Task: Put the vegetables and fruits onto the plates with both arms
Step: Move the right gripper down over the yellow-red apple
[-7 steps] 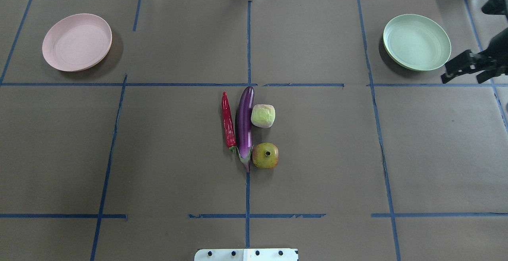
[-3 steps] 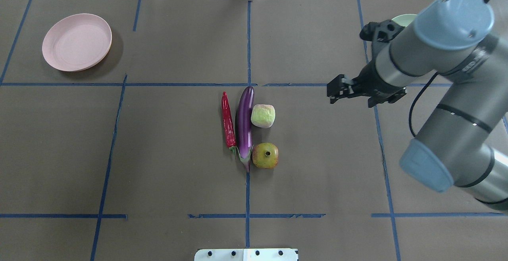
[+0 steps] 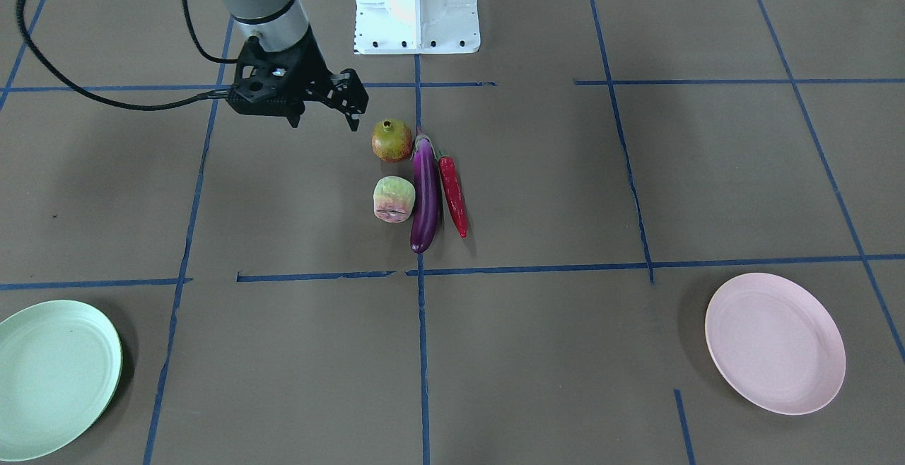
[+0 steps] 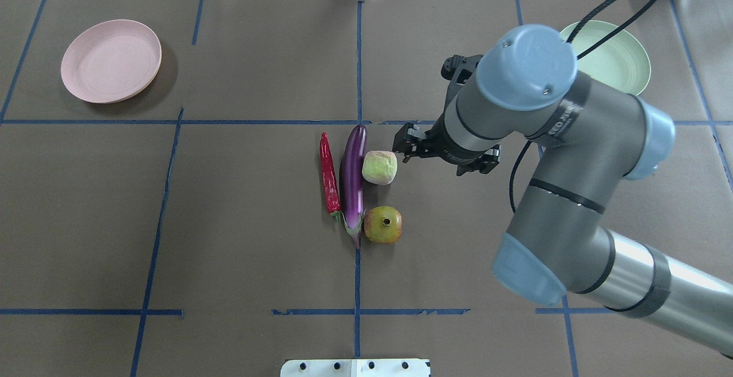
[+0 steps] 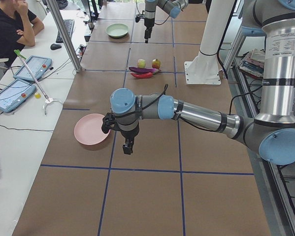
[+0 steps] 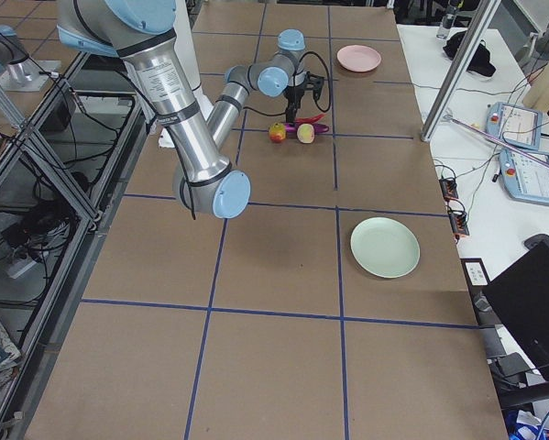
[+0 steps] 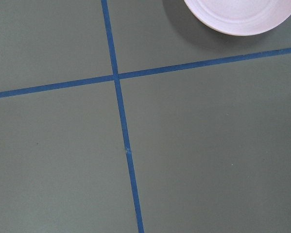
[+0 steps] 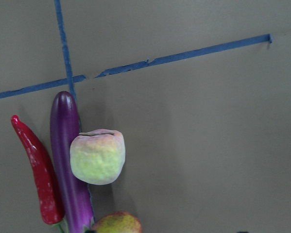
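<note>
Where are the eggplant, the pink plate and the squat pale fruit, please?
eggplant (image 4: 353, 179), overhead exterior view, middle of its purple body.
pink plate (image 4: 111, 61), overhead exterior view, bare centre.
squat pale fruit (image 8: 97, 156), right wrist-mounted view, its green side.

mint plate (image 4: 630, 65) partly behind right arm (image 4: 550, 136), pomegranate (image 8: 117, 224) cropped

in the overhead view four items cluster at the table's middle: the chili (image 4: 329, 175) lies left of the eggplant (image 4: 353, 181), the two side by side lengthwise. the squat fruit (image 4: 379, 167) touches the eggplant's right side, and the round fruit (image 4: 383, 224) sits nearer the robot (beside the eggplant's cap end). one plate (image 4: 111, 61) lies far left, the other plate (image 4: 627, 65) far right, partly behind the right arm (image 4: 550, 153).
</note>
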You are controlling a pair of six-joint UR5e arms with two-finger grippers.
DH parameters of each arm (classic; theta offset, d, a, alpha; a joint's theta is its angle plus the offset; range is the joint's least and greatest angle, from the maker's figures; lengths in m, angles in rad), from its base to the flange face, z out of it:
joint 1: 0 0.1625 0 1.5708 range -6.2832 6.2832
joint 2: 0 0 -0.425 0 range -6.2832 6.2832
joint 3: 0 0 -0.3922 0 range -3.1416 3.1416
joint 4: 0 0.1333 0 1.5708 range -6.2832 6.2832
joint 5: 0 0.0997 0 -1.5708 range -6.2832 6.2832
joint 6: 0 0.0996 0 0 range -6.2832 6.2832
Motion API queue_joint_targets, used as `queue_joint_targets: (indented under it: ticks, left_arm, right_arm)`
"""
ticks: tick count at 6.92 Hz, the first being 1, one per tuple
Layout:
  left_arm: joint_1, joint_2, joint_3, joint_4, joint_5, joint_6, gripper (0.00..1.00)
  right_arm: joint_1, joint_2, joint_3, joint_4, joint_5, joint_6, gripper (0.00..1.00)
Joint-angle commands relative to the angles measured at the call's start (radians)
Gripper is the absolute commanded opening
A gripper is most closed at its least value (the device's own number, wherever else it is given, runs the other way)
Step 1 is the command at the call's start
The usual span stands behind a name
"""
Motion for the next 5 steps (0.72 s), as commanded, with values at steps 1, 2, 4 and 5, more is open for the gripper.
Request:
queue_joint_targets:
  ticks: [1,2,4,5]
  left_arm:
    - [0.0,0.0,-0.002,0.0,-0.001,-0.004,1.0]
    - [0.0,0.0,-0.002,0.0,-0.001,-0.004,1.0]
    - [0.0,0.0,-0.005,0.0,-0.035,-0.014,1.0]
    - [0.0,0.0,-0.002,0.0,-0.035,-0.016,1.0]
  right_arm:
    - [-0.14,0.051,-0.059,-0.005,-0.162,0.054,0.99]
    - [-0.162,0.095,-0.13,-0.007,-0.184,0.056,0.99]
    - [-0.205,0.099,-0.153,-0.018,-0.203,0.053,0.99]
    - [-0.232,0.105,-0.172,-0.018,-0.264,0.044,0.99]
